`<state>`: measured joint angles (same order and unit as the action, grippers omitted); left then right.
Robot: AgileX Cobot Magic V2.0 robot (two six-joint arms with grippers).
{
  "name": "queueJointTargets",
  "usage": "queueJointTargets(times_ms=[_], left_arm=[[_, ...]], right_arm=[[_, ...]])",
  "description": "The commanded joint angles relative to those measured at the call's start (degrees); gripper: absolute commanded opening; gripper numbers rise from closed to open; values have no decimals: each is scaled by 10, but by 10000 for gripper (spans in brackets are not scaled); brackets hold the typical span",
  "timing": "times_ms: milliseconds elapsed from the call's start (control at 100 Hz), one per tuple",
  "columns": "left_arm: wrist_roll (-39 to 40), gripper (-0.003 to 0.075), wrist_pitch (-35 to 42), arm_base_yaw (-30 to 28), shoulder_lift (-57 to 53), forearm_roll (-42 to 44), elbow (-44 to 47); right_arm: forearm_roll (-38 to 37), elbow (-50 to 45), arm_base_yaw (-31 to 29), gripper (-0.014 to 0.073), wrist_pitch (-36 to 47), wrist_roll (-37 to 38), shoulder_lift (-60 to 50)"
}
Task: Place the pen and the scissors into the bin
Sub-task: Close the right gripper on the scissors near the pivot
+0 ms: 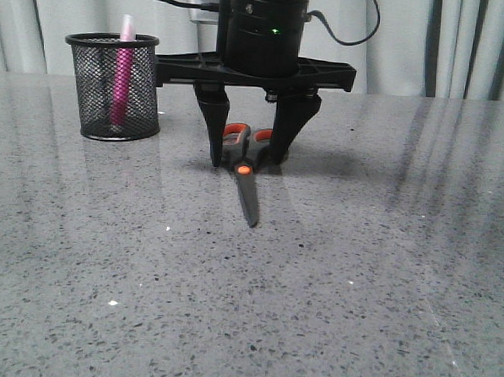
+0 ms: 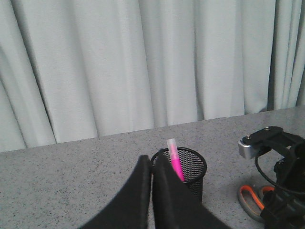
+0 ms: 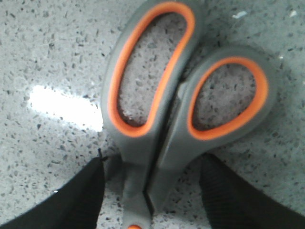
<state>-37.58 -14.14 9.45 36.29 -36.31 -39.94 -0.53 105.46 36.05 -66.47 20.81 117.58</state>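
While its fingers stand apart, the right end effector (image 1: 246,161) straddles the scissors (image 1: 243,173) on the table (image 1: 332,277)

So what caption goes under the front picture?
Open right gripper straddles the scissors on the table; pen already in the bin.

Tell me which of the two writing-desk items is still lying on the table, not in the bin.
The scissors: they lie flat between the right gripper's open jaws, while the pen stands inside the bin.

Scissors (image 1: 243,165): flat on the table (image 1: 314,285), handles between the right gripper (image 1: 247,159) fingers.
Bin (image 1: 114,87): left of that gripper.
Pen (image 1: 122,63): upright inside the bin.
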Motion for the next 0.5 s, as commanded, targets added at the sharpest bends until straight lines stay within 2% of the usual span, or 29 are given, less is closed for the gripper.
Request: queueJointTargets(times_ms=[0,200,270,370,490], left_arm=[[6,-22,38,-2,-1,-11,-16],[6,-22,38,-2,-1,-11,-16],[6,-22,38,-2,-1,-11,-16],[6,-22,38,-2,-1,-11,-16],[6,-22,38,-2,-1,-11,-16]], right_arm=[[-1,19,-1,400,7,-1,-24],[0,19,8,400,8,-1,-7],[0,19,10,376,9,-1,-4],[-1,19,11,277,9,-1,0],[-2,19,11,104,9,-10,0]])
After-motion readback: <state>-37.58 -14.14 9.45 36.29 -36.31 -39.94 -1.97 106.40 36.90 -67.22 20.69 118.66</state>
